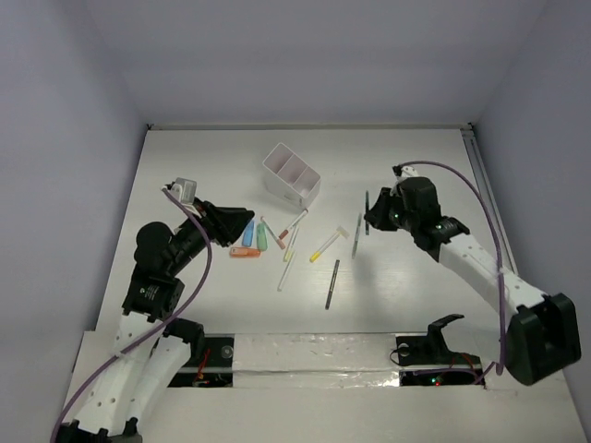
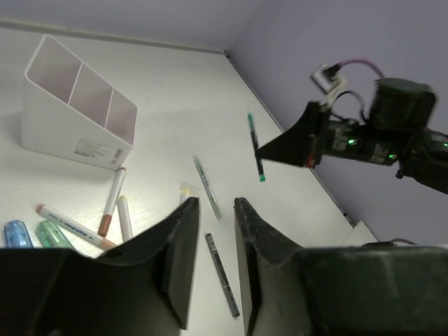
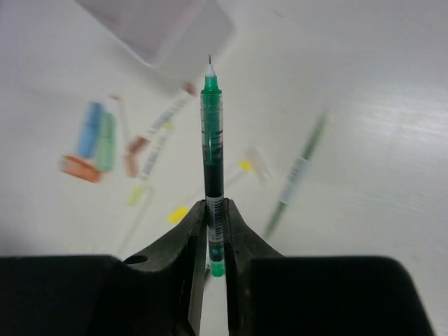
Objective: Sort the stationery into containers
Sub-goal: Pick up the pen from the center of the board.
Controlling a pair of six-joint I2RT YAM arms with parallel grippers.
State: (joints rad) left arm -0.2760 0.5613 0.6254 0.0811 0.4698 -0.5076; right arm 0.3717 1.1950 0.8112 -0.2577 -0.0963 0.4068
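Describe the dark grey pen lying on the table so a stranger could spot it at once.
Find the white three-compartment plastic box near the middle of the table, then follow the scattered pens toward the near edge. The dark grey pen lies nearest that edge, beside a long white pen; it is the only dark one among pale neighbours.

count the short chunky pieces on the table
3: a blue piece and a green piece lie side by side near-left of the white box; an orange piece lies crosswise by their near ends. None looks hidden.
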